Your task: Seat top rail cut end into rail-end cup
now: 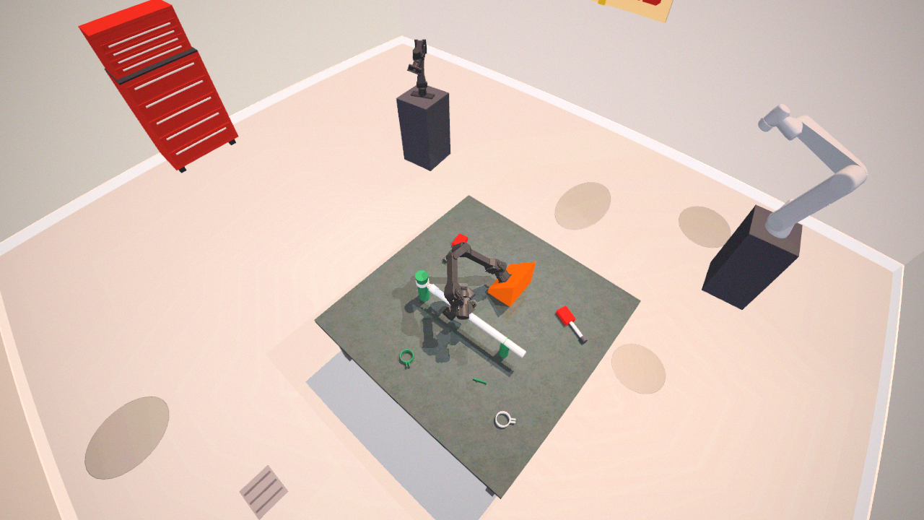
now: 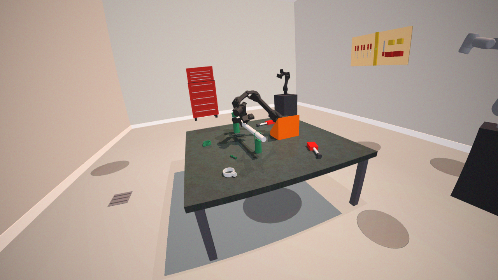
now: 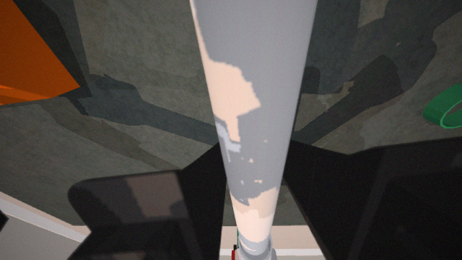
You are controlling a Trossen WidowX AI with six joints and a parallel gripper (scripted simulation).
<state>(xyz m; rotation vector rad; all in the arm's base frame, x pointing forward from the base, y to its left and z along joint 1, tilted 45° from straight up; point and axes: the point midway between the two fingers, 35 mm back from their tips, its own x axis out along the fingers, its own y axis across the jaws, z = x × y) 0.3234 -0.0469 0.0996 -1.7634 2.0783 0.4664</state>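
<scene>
The white top rail runs level above the table. It spans from the big green post to the short green post with the loop cap. Its far end sticks out past the loop cap. Its cut end reaches the big post near the top. The cup and band are too small to make out. My gripper is shut on the rail, close to the big post.
An orange wedge block stands beside the arm's base. A green ring, a white ring, a small green piece and a red-handled tool lie on the table.
</scene>
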